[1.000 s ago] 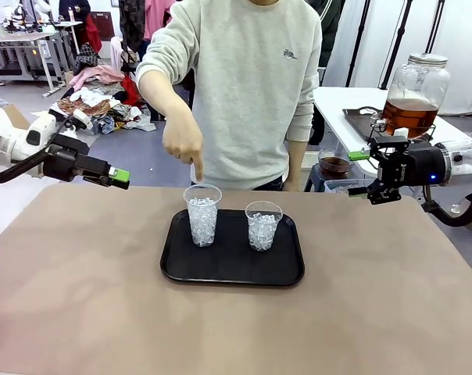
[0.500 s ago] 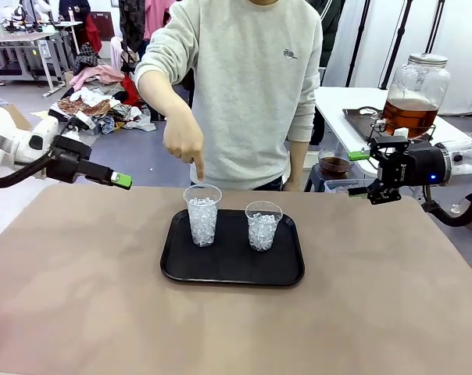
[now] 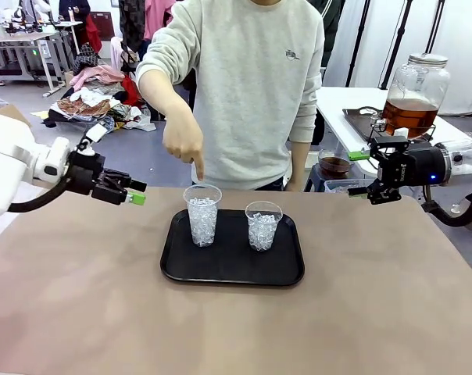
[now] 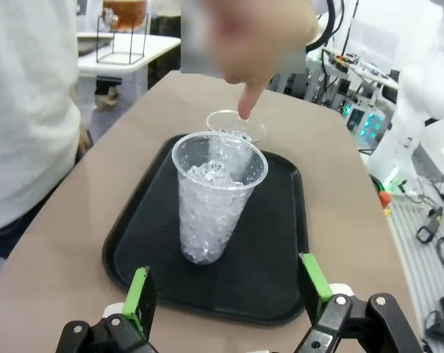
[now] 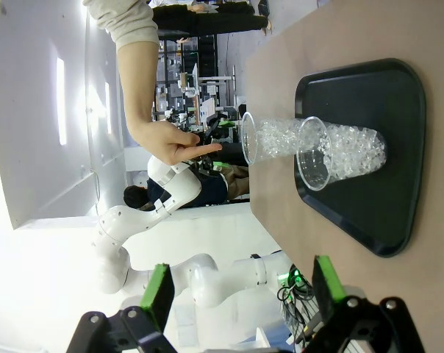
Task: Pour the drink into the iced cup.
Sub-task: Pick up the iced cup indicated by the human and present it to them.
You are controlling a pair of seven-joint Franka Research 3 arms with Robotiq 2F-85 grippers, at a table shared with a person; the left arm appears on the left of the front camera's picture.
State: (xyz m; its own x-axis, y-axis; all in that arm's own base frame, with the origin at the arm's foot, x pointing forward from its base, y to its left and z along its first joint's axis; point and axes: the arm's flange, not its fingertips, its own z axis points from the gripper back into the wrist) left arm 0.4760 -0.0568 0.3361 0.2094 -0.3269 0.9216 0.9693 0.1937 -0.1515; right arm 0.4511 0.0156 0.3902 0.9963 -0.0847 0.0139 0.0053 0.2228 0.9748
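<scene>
**Drink stands far right, behind the right pincer; the pointed-out cup faces the left one**

The brown worktop (image 3: pixel 220 328) carries none of the drink. That is on the white side worktop (image 3: pixel 337 101) beyond the far right corner, where the lidded glass jar (image 3: pixel 414 94) stands upright on a wire stand. The amber drink (image 3: pixel 408 116) fills roughly its lower half.

At mid-table a black tray (image 3: pixel 232 269) holds two clear cups of ice, both upright. The taller cup (image 3: pixel 202 215) is on the robot's left and the shorter cup (image 3: pixel 263 225) just beside it on the right. They stand close but apart.

The right pincer (image 3: pixel 361 173) hangs with its jaws spread wide and empty, pointing in toward the tray. The jar lies behind and above it, on the side away from its fingertips. This arm is much the nearer to the drink, but I judge it would have to turn away from the tray to reach it.

The left pincer (image 3: pixel 138 192), also wide and empty, hovers just off the tray's left edge. In its wrist view the taller cup is framed squarely between its fingers.

The person's hand (image 3: pixel 183 144) points one finger down at that cup's rim.
</scene>
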